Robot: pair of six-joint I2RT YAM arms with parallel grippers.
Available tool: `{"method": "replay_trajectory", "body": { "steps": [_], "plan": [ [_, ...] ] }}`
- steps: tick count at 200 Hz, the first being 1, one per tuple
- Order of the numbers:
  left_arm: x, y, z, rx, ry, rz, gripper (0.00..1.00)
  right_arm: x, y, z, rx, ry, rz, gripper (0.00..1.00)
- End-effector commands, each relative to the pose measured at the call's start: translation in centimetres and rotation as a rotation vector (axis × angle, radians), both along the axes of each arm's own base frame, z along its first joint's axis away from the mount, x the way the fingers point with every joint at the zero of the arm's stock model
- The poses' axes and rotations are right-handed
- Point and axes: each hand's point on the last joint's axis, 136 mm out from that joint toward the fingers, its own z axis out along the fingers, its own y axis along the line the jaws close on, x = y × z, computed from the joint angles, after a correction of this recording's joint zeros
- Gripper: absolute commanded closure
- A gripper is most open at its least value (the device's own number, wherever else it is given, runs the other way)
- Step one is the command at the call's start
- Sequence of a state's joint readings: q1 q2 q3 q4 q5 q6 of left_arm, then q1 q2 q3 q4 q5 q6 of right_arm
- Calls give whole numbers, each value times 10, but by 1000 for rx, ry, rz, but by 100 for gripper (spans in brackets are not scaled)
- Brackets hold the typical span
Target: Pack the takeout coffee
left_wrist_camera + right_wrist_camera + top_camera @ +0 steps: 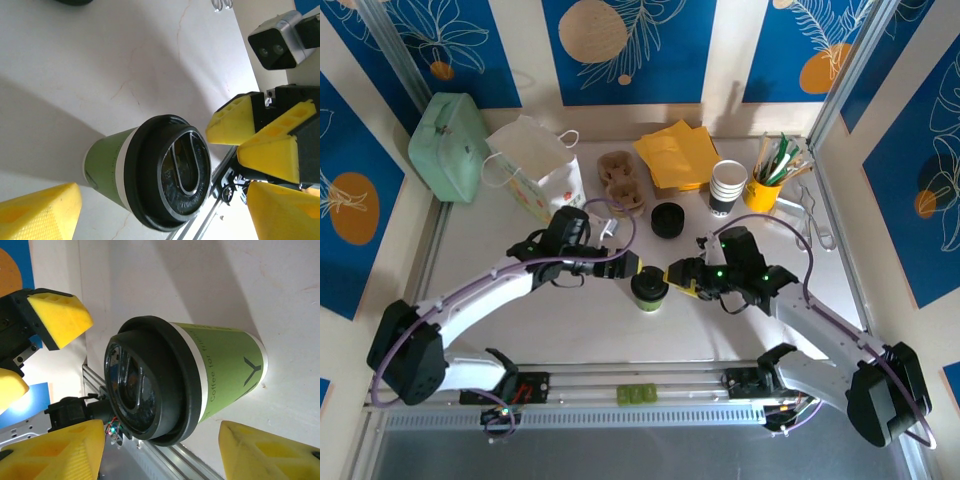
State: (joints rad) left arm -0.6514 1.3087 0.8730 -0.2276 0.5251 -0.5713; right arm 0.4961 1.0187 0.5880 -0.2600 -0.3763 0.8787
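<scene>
The coffee cup [648, 290] stands upright on the table [570, 330], black lid [175, 172] pressed on. It is probably light, with a thin paper wall that dents under a hard squeeze, and it may hold liquid, so it should stay upright. The best hold looks like the green side just under the stiffer lid rim, not the lid, which could pop off. The left gripper [631, 266] and right gripper [678, 278] flank the cup, fingers apart and off it. The paper bag [535, 170] sits beyond the cup, leftward.
</scene>
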Motion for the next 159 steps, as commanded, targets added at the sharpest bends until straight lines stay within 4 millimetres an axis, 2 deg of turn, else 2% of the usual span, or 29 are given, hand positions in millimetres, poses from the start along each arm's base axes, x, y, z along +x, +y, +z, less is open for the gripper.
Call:
{"method": "replay_trajectory", "body": {
  "steps": [1,67,104,144,159],
  "plan": [
    [-7,-14,0,-61,24,-61,14,1,0,-5,-25,-15,5,38],
    [-11,-16,-20,-42,58,-95,18,0,1,-9,-43,-34,10,38],
    [-12,-17,-29,-29,79,-106,25,-1,1,-10,-47,-32,16,38],
    [-13,-16,-38,-13,94,-105,28,1,3,-10,-53,-38,18,38],
    [-14,-17,-43,-10,115,-112,33,1,3,-12,-59,-38,20,39]
  ]
}}
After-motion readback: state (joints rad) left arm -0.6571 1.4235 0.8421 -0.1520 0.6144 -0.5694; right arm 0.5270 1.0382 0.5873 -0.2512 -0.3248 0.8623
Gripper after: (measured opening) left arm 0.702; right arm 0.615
